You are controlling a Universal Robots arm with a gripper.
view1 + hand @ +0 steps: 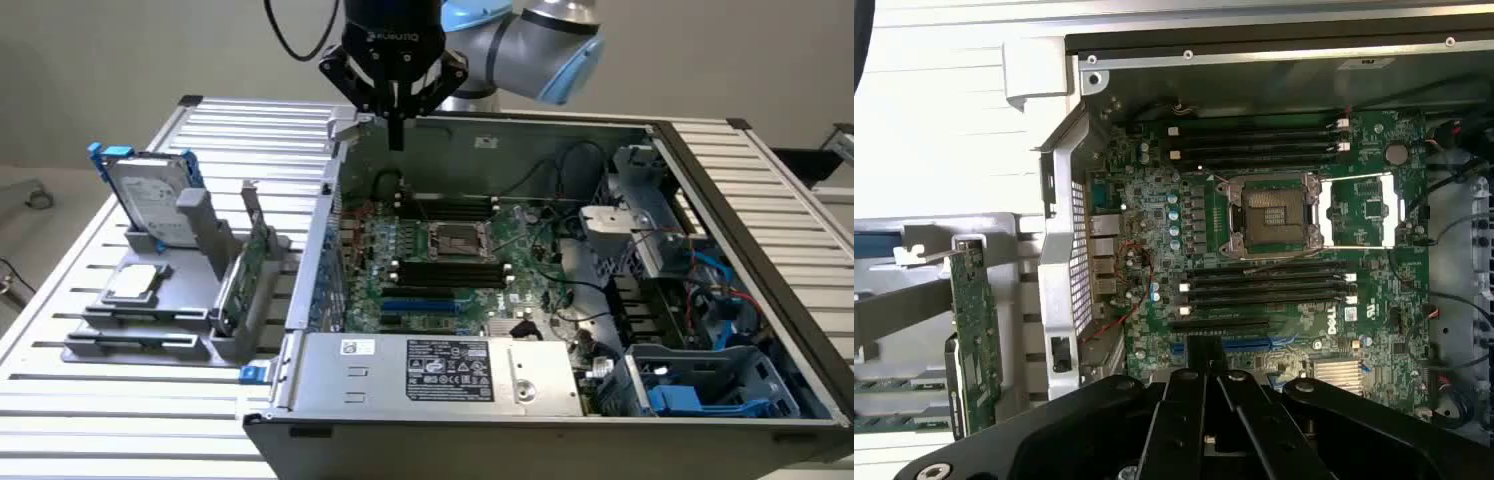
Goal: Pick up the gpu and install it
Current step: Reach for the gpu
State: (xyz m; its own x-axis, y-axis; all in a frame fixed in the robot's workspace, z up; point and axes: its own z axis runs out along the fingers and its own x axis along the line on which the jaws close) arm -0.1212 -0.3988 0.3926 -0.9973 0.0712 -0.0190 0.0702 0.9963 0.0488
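Speaker 1: Where's the claw?
Speaker 2: Closed, empty, over the computer case.
Speaker 1: And the gpu?
Speaker 2: Lower, towards the exterior view's left of the claw, beyond the side wall. It stands on edge in a rack, long axis along that wall.

Silver-grey arm with pale blue joint caps, black pincer with white lettering, black looped cable

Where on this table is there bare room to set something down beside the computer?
Bare slats lie behind the rack, between the hard drive and the table's far edge, and in front of the rack at the near corner. Crowded: the rack, with the gpu, and inside the computer case.
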